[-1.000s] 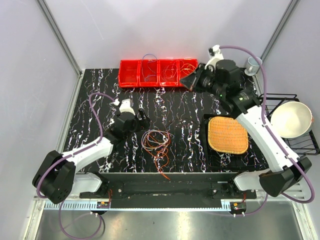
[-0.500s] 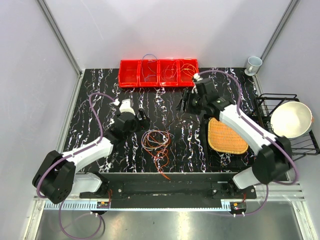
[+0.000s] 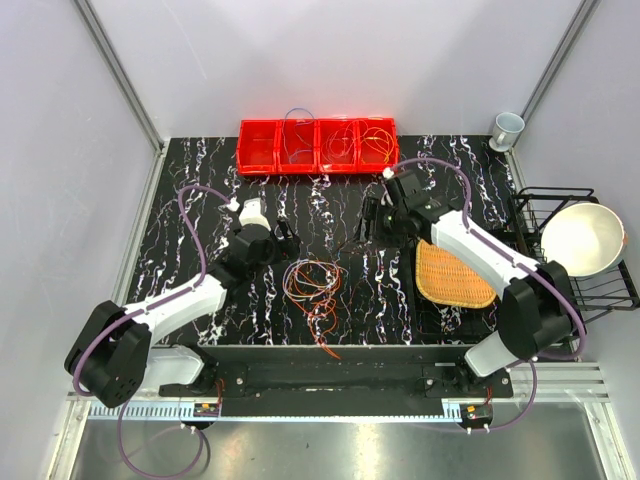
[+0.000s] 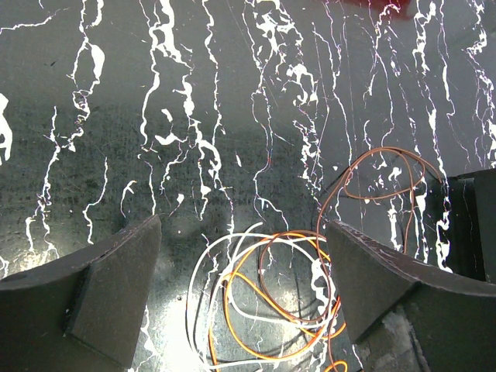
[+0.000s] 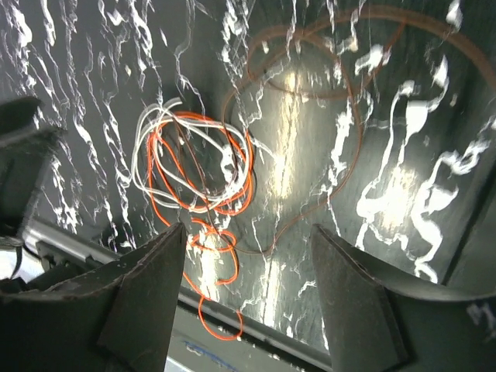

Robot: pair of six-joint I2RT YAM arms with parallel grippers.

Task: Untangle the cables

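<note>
Top view: you see the cables (image 3: 312, 283) heaped mid-counter (image 3: 200, 175), likely so either arm reaches them. Left wrist: your left end effector (image 4: 242, 229) gapes empty above the cables. Right wrist: your right end effector (image 5: 248, 232) is spread wide, holding nothing.

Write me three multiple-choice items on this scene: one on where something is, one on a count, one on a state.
1. The white bowl lies: A. in the black wire rack; B. on the floor; C. on a stack of books.
2. The red bin row has: A. two compartments; B. four; C. six.
3. The left claw is: A. shut on a cable; B. shut, empty; C. open near the cables.
Key: 1 A, the rack's wires frame the bowl; 2 B, three dividers show from above; 3 C, its fingers stand wide apart, with loose loops seen between them.
</note>
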